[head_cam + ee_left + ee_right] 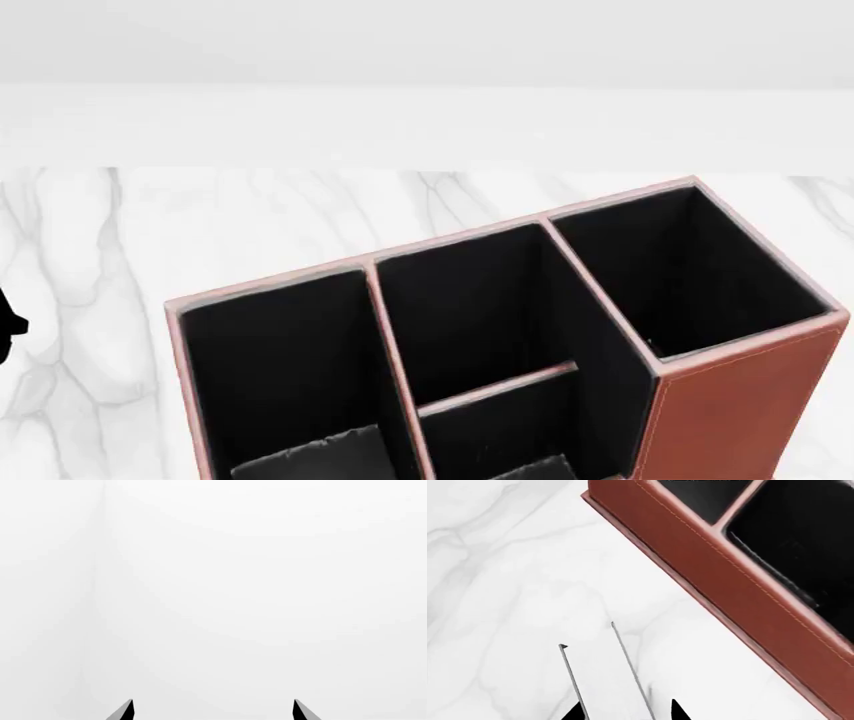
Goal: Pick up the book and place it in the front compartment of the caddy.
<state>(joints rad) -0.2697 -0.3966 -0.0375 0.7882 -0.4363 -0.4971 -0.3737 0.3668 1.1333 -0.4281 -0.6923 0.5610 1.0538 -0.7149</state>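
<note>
Counting one book [606,680], one caddy [720,565].

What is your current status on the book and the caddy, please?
Right pincer shut on the book, beside the caddy over the marble top. Left pincer open, empty. Front compartment unobstructed.

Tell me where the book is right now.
The book shows only in the right wrist view, edge-on between the fingertips of the right gripper, above the marble table beside the caddy.
</note>
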